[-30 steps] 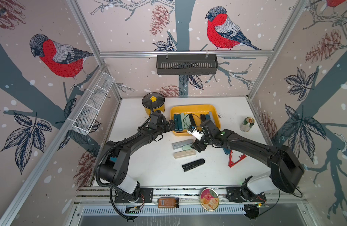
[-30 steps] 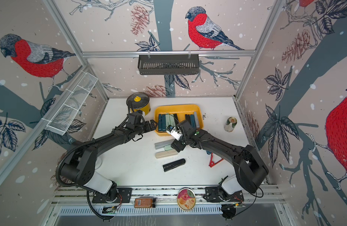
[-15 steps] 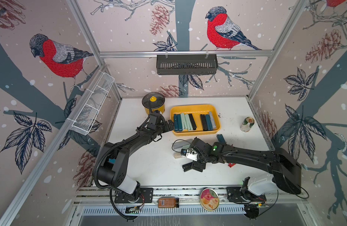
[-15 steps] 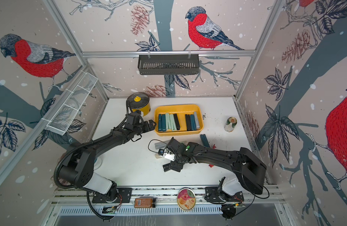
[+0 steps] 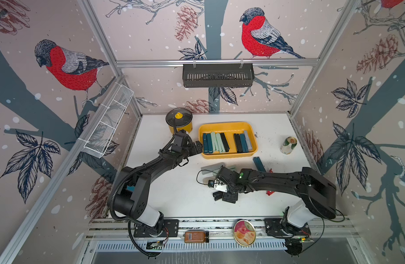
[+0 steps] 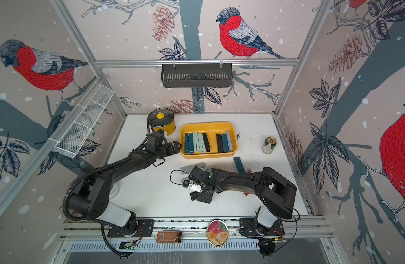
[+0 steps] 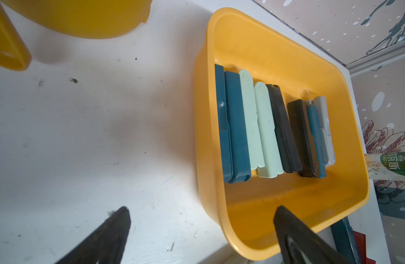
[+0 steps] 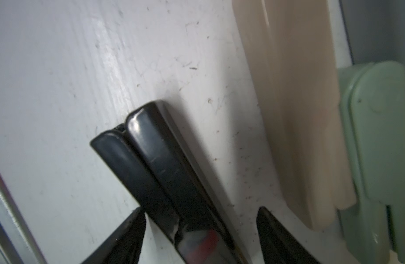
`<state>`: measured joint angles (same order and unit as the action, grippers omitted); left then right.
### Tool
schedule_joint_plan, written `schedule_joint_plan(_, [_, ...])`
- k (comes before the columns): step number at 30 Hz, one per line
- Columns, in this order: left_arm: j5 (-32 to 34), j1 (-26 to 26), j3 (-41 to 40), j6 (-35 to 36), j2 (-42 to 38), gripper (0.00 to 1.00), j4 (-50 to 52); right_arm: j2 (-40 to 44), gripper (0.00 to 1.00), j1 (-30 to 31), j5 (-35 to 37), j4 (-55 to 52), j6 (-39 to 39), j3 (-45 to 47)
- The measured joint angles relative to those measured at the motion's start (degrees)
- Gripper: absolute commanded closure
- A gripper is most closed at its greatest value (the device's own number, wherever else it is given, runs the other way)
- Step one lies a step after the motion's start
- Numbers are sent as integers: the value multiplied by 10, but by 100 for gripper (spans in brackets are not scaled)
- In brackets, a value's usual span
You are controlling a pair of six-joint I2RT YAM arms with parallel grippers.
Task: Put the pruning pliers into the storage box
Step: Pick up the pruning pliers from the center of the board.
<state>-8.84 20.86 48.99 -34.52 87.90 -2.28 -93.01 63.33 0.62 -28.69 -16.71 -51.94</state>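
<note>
The black pruning pliers (image 8: 174,182) lie flat on the table (image 8: 59,68), on the robot's side of the storage box (image 5: 227,124) and well apart from it. The right gripper (image 8: 200,214) straddles one end of them. Its jaws are apart: one finger (image 8: 128,235) is at the tool's edge and the other stands clear of it, so nothing is clamped. Beige pliers (image 8: 295,114) and mint pliers (image 8: 375,137) lie between this tool and the box.

The right arm (image 5: 277,180) stretches low over the table with its wrist turned down. The left arm (image 5: 160,160) reaches to the box's short wall nearest the yellow pot (image 5: 179,121). There the left gripper (image 7: 201,208) hangs with its jaws wide apart and empty.

Eight more pliers (image 7: 265,128) lie side by side inside the box.

A can (image 7: 389,164) beyond the box's opposite short wall bears Chinese characters on a green label, which cannot be read.
</note>
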Motion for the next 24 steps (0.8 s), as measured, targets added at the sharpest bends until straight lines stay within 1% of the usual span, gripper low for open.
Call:
schedule_joint_plan(2, [0, 0, -1, 0, 0, 2, 0, -9, 28, 2, 0, 3, -1, -3])
schedule_joint_plan(4, [0, -1, -2, 0, 0, 2, 0, -17, 32, 3, 0, 4, -2, -7])
schedule_joint_plan(7, [0, -1, -2, 0, -1, 2, 0, -21, 42, 4, -1, 5, -1, -9])
schedule_joint_plan(10, [0, -2, -3, 0, -3, 2, 0, -21, 47, 5, -2, 7, -1, -9])
schedule_joint_plan(14, [0, -2, -3, 0, -3, 2, 0, -14, 60, 3, 2, 5, -1, -4])
schedule_joint_plan(16, [0, -3, -4, 0, -3, 2, 0, -5, 64, 1, 3, 3, 1, -3])
schedule_joint_plan(22, [0, -3, -4, 0, -3, 2, 0, 42, 70, -17, -5, 4, 16, -1])
schedule_joint_plan(24, [0, -3, -4, 0, -3, 2, 0, 62, 70, -24, -12, 4, 19, -1])
